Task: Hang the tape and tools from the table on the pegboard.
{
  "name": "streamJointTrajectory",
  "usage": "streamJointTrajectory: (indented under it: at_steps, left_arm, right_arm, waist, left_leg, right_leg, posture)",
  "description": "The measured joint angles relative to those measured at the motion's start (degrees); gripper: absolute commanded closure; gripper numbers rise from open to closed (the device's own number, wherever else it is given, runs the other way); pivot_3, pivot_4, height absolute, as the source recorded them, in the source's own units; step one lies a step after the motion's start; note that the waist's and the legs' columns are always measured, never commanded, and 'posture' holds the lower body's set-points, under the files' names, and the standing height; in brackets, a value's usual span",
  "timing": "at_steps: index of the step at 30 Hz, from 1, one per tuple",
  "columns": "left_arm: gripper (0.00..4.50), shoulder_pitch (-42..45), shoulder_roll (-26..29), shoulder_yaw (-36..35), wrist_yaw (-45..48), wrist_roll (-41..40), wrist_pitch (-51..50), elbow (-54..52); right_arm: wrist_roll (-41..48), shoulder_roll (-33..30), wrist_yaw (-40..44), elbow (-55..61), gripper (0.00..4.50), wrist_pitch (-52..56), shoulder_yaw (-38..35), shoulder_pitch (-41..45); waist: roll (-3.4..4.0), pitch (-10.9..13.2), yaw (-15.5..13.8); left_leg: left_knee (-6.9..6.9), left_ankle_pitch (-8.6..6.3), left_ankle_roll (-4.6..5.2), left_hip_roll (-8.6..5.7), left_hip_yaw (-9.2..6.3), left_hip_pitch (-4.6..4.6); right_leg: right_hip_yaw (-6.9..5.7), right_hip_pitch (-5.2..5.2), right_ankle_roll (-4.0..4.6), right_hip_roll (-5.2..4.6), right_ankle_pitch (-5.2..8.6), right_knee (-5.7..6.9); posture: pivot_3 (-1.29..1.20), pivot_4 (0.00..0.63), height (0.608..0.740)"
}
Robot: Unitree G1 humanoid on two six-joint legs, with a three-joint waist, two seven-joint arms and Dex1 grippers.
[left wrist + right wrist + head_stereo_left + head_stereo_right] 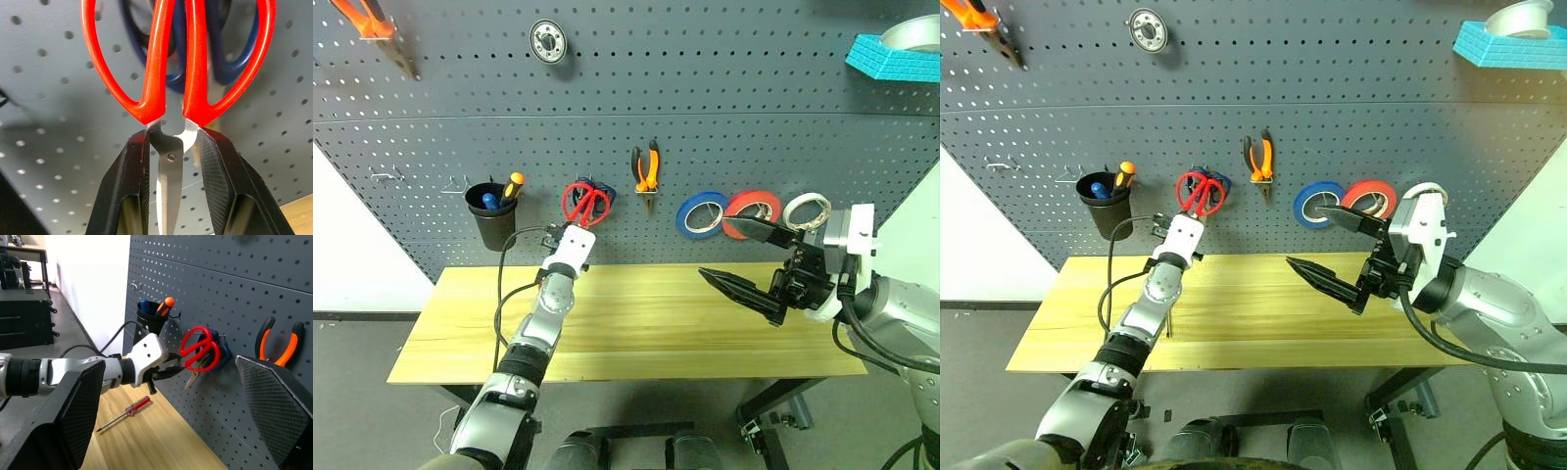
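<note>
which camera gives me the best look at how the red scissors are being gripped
The left wrist view: the left gripper fingers clamp the red-handled scissors just below the handles. The head views and right wrist view show them small, against the pegboard.

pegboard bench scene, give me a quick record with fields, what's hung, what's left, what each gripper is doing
hung on pegboard: red tape, pliers
red scissors: handles up against the pegboard, over blue scissors
left gripper: shut on the red scissors at the pivot
right gripper: open, holds nothing
left on table: red screwdriver
cup: on the pegboard, holds an orange-handled screwdriver
</note>
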State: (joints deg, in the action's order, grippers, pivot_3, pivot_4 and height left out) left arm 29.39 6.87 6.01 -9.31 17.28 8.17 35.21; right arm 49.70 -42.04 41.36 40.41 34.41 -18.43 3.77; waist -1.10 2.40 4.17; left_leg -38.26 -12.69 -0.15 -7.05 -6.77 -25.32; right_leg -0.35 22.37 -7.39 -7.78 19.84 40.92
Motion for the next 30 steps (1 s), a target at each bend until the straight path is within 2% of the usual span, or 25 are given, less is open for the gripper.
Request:
streamJointTrajectory:
  at_steps: [2,11,17,21,26,30]
  left_arm:
    - [3.40,0.7,-0.4,0.0,-0.3,-0.1,0.4,1.1]
    - [0.50,0.9,-0.8,-0.1,-0.7,-1.6,2.1,2.3]
    - [0.50,-3.2,0.1,0.3,1.3,-1.4,0.7,-1.0]
    - [0.50,-10.0,1.9,1.2,4.9,-1.3,-3.1,-9.3]
    - [0.50,-18.5,3.4,-0.2,8.4,-1.8,-13.3,-22.9]
    - [0.50,-19.8,3.4,-3.9,8.8,-3.8,-22.0,-26.6]
  right_arm:
    - [0.0,0.0,-0.2,0.0,0.00,0.0,0.0,-0.3]
    - [-0.1,0.0,-0.8,0.0,0.00,0.0,0.1,-0.6]
    - [-1.1,0.0,-1.0,0.0,0.00,0.0,0.3,-0.6]
    - [-1.2,0.0,-1.0,0.1,0.00,-0.1,0.4,-0.7]
    - [-1.4,0.0,-1.0,0.3,0.00,-0.4,0.6,-1.6]
    - [-1.3,0.0,-1.1,0.6,0.00,-0.6,0.5,-1.8]
  waist:
    - [0.00,0.0,0.1]
    - [0.00,0.0,0.2]
    - [0.00,0.0,0.4]
    - [0.02,0.0,0.7]
    - [0.06,0.0,1.3]
    - [0.09,-0.1,1.3]
  left_leg:
    - [0.00,0.00,0.00,0.00,0.01,0.00]
    - [0.00,0.00,0.00,0.00,0.01,0.00]
    - [0.00,0.00,0.01,0.00,0.00,0.00]
    - [0.00,0.00,0.01,0.00,0.00,0.00]
    - [0.01,-0.01,0.01,0.00,-0.01,0.01]
    - [-0.01,-0.04,-0.05,0.01,-0.03,0.04]
  right_leg:
    - [0.00,0.01,0.00,0.00,0.00,0.00]
    - [0.00,0.01,-0.01,0.00,0.00,0.00]
    - [0.01,0.01,0.00,0.01,0.00,0.01]
    - [0.02,0.01,0.00,0.00,0.00,0.01]
    - [0.02,0.00,0.01,0.00,0.00,0.01]
    - [0.01,0.00,0.01,0.00,0.00,0.04]
  posture:
    - [-0.22,0.000,0.680]
    - [-0.22,0.000,0.680]
    - [-0.22,0.000,0.680]
    - [-0.21,0.000,0.680]
    - [-0.20,0.000,0.680]
    - [-0.20,0.000,0.680]
